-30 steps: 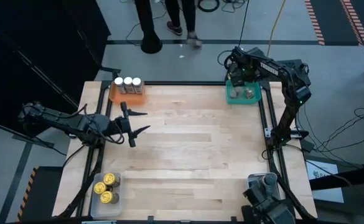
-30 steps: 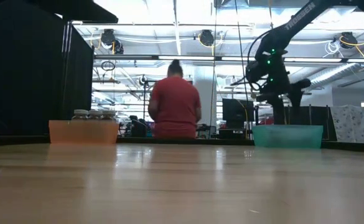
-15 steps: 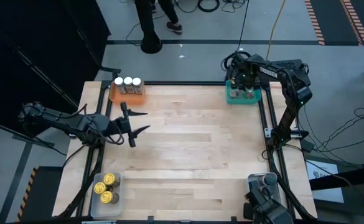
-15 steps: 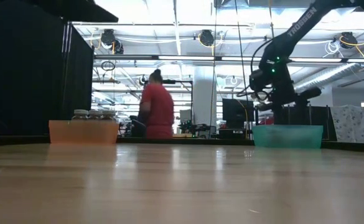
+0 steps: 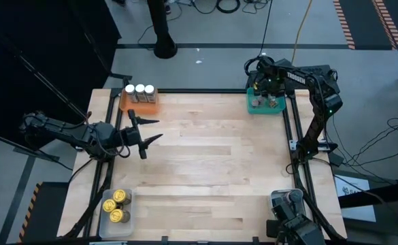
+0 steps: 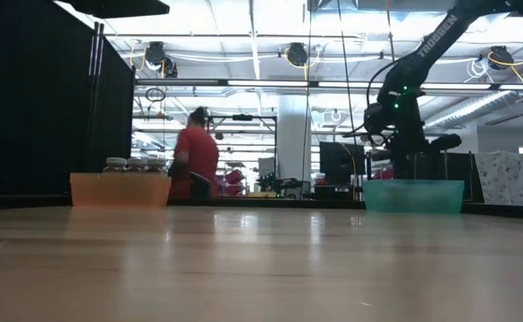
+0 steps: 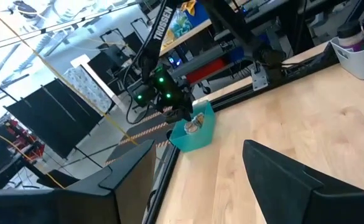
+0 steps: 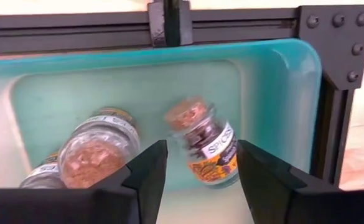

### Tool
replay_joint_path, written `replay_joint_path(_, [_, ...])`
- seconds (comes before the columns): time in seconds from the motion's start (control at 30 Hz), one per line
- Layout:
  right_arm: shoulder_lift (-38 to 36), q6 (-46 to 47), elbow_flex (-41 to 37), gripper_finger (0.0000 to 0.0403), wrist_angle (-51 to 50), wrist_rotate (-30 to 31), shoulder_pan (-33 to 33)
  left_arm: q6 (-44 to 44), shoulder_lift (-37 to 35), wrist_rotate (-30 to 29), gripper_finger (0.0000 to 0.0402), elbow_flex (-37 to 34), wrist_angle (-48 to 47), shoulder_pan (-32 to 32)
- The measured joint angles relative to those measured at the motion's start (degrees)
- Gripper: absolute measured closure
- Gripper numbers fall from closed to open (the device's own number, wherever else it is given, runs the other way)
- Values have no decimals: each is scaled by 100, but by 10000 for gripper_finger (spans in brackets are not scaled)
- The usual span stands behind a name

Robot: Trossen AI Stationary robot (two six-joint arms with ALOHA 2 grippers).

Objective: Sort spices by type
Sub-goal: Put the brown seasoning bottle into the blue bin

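- The right gripper [image 8: 197, 163] hangs over the teal tray [image 5: 256, 107] at the far right corner of the bench [image 5: 205, 170]; the left gripper [image 5: 146, 131] waits well apart, above the bench's left side near the orange tray [image 5: 139, 105]
- In the right wrist view, the right fingers [image 8: 149, 168] are spread, with a dark cork-topped jar [image 8: 203, 146] showing in the gap between them; no pad visibly touches it, so nothing is pinched
- That jar lies tilted in the tray, its cork end pointing away from the fingers and a little toward the other jars; its long axis runs roughly along the gap, not across it
- Two cork-topped brownish jars [image 8: 98, 149] lie just beside it, one partly behind a finger
- Judgement: the coming move is a grasp on the dark jar, and it turns on the fingers closing across the jar's body; the near neighbouring jar could be nudged as they close
- The left fingers [image 5: 152, 141] are spread and hold nothing
- Three white-topped jars [image 5: 139, 89] stand in a row in the orange tray; three gold jars [image 5: 115, 205] stand in the clear tray [image 5: 128, 228] at the near left corner
- The right arm is far nearer the teal tray than the left
- A person in red [image 6: 193, 161] stands in the room beyond the bench
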Motion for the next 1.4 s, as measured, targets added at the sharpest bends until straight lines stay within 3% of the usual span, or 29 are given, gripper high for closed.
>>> replay_joint_path(0.43, [386, 316, 24, 222, 20, 118, 57, 0, -73, 2, 152, 0, -24, 0])
replay_joint_path(0.63, [421, 146, 22, 222, -75, -779, -37, 56, -73, 2, 152, 0, -30, 0])
replay_joint_path(0.83, [444, -136, 22, 231, -66, -868, -44, 92, -73, 2, 152, 0, -31, 0])
replay_joint_path(1.23, [392, -162, 45, 348, -55, -853, -74, 96, -73, 2, 152, 0, -31, 0])
replay_joint_path(1.4, [402, -277, 44, 366, -142, -926, -81, 98, -73, 2, 152, 2, -31, 2])
